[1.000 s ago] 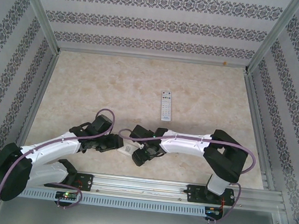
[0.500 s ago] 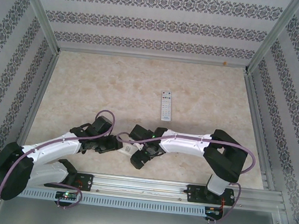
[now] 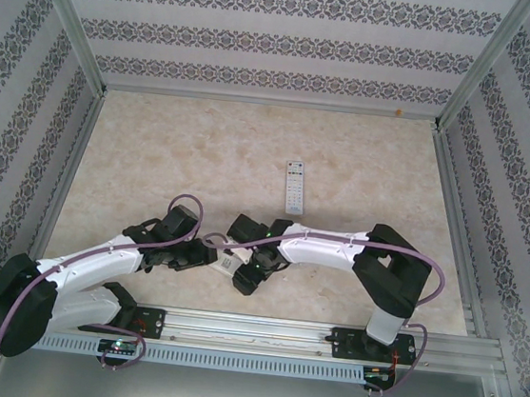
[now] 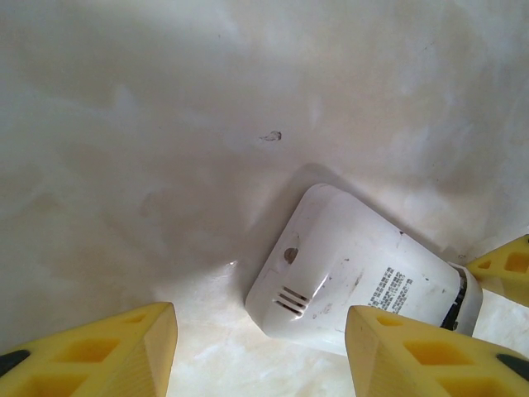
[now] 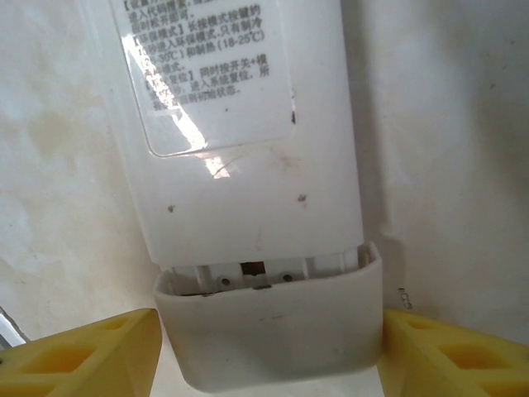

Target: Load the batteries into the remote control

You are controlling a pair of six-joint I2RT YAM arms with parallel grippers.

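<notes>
White plastic remote [image 5: 248, 190] lies back-up by the marble table's [image 4: 124, 124] near edge. Left pincer [image 4: 260, 327] gapes, empty. Right pincer [image 5: 269, 329] flanks the remote's offset end cover [image 5: 273, 351]; whether it is clamped is unclear.

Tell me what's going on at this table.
Both arms are bent over a white remote lying face down near the front of the table. The right tool straddles its battery cover, which sits slid partly off, with a gap showing contacts; whether it is squeezing I cannot tell. The left tool hangs open over the other end. A second remote lies farther back, untouched.
</notes>
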